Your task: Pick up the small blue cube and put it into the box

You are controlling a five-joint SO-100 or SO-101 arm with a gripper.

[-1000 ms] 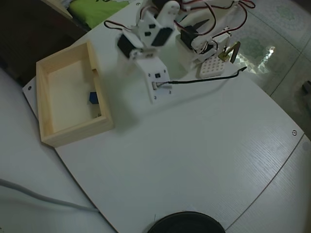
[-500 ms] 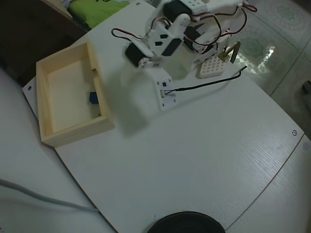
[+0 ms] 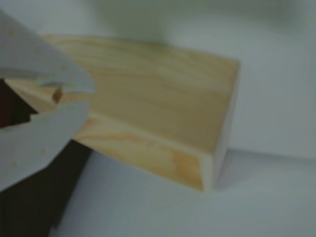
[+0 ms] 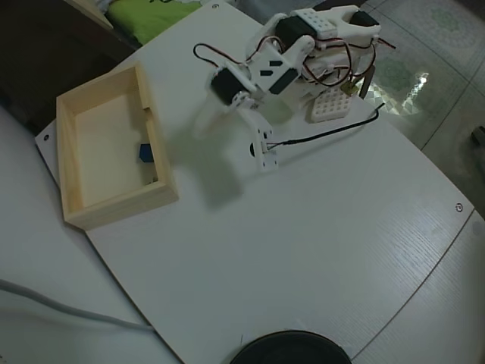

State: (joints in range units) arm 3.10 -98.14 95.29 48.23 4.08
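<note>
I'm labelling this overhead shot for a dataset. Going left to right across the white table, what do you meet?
The box → the small blue cube lying inside it by its right wall → the gripper → the white perforated block.

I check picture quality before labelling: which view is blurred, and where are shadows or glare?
Wrist view: soft and out of focus, the pale wooden box and white gripper fuzzy. Overhead view: sharper; the arm's soft shadow lies on the white table; glare on the floor at upper right.
</note>
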